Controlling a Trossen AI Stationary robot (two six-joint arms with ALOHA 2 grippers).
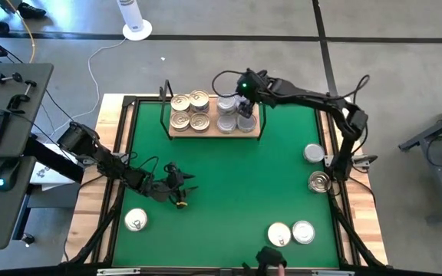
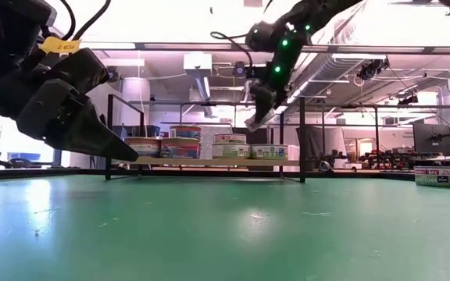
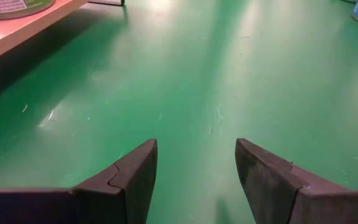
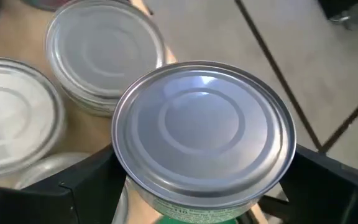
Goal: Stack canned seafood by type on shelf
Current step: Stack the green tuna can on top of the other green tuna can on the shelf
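A round, flat, silver-grey metal tin [image 4: 204,134] with a plain ringed lid is seen between the two dark fingers [image 4: 73,186] of the right gripper [image 4: 204,186]. Just beyond it, more silver-grey tins [image 4: 101,56] are seen on a light tan wooden shelf board [image 4: 166,57].

Shelf [image 1: 213,130] at mat's [image 1: 229,184] far edge, tins [image 1: 190,111] on it, loose tins [image 1: 304,231] near right
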